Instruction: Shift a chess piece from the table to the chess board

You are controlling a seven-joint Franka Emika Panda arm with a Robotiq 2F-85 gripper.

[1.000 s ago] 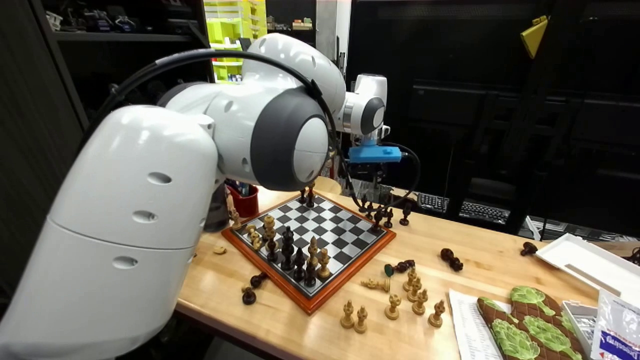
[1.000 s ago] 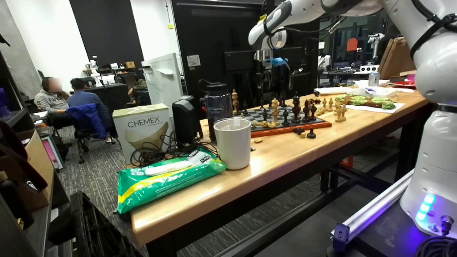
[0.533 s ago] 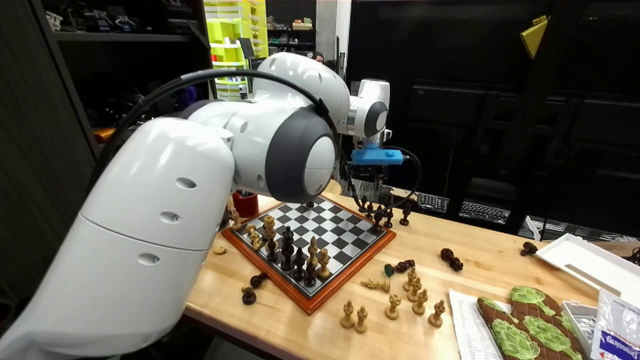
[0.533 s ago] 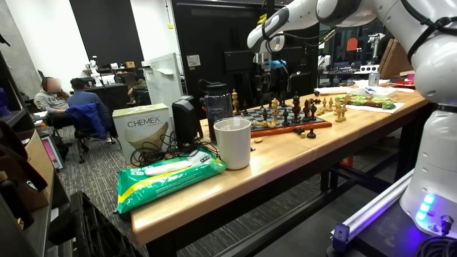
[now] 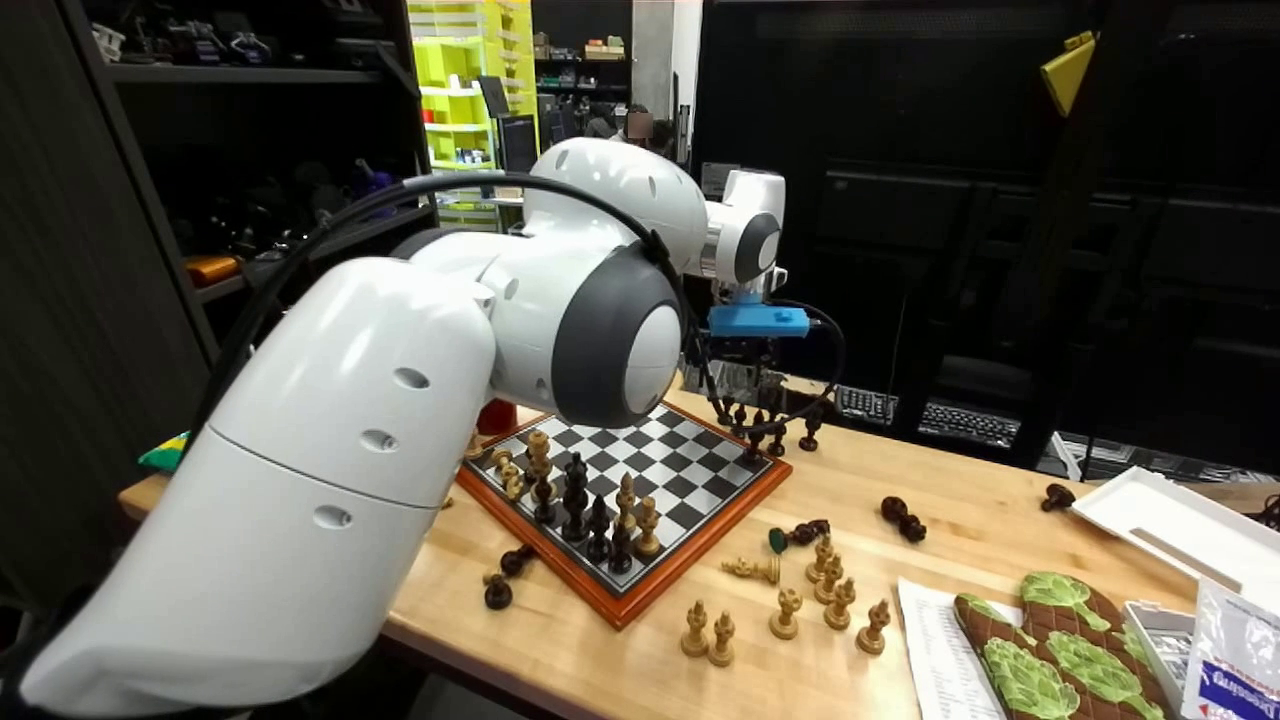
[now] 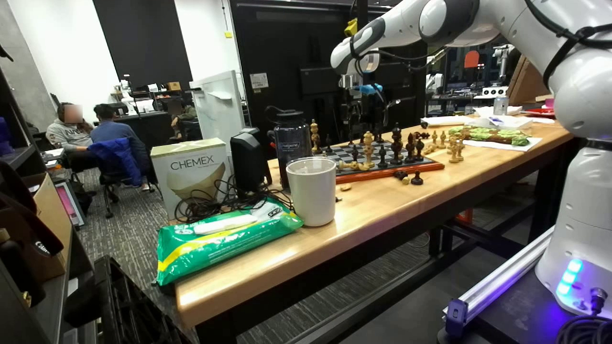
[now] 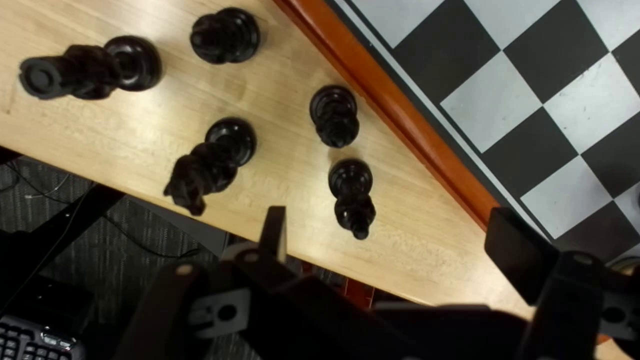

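End effector [image 7: 392,232] spread and unladen — dark chess pieces [image 7: 351,182] stand on bench [image 7: 287,155] beside chess board [image 7: 500,110], so grasp and transfer likely remain.

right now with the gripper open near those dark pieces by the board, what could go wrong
If the open gripper descends, it might topple a neighbour: in the wrist view, the closest dark piece stands near another dark piece.

One finger covers part of the chess board's frame there, so it could strike it; the height is hard to judge.

A bump might send a third dark piece off the table, as it stands towards the edge.
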